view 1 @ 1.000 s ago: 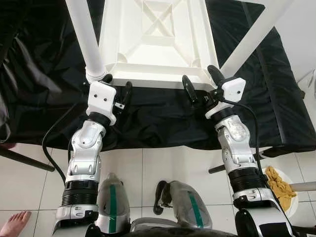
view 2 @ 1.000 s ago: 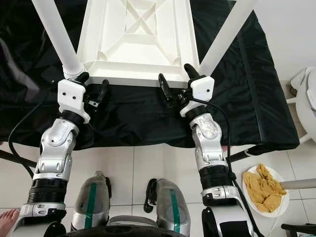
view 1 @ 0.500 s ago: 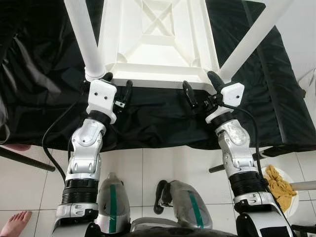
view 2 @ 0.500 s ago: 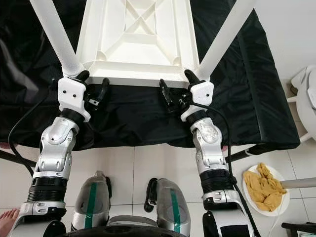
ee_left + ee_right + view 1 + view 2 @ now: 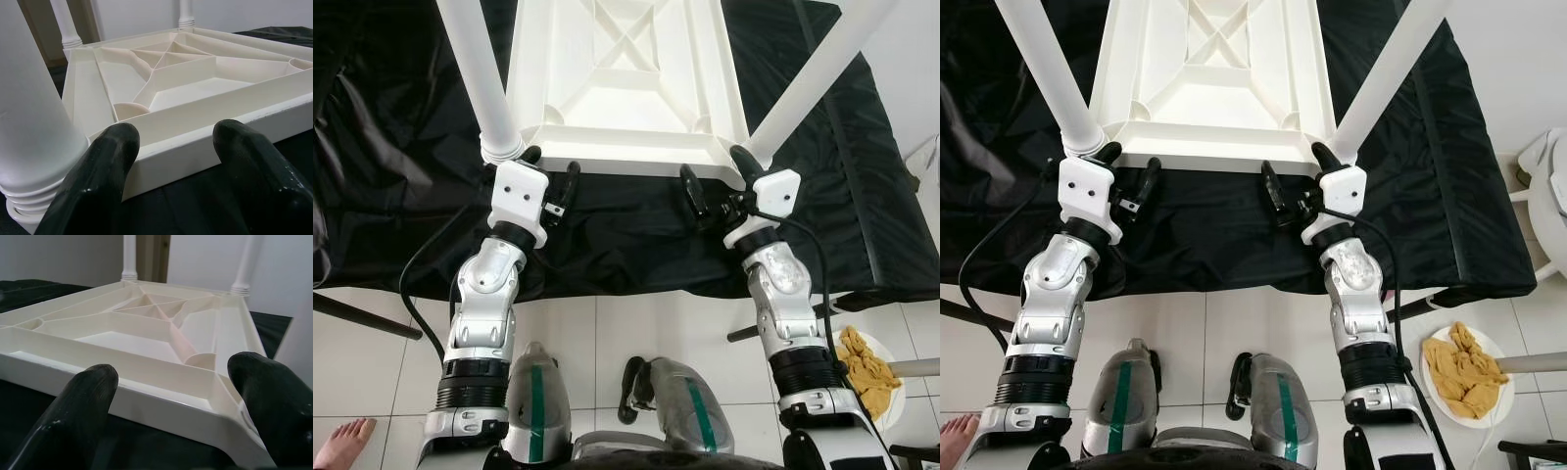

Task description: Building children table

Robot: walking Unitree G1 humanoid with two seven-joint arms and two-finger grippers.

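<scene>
Two claws worked near edge of upturned children table [image 5: 625, 88], laid top-down on black cloth [image 5: 401, 176] over desk, legs up for fitting. Near-left leg [image 5: 481, 83] and near-right leg [image 5: 808, 83] seated in corner sockets. Left claw [image 5: 548, 174] spread in front of rim by left socket; right claw [image 5: 713, 176] spread in front of rim at right corner, gripping nothing. Likely placed for lifting or flipping. Free cloth both sides; desk edge close behind wrists. Plate of rags [image 5: 1466, 370] on floor, well apart.

Bright, even daylight; sharp focus
</scene>
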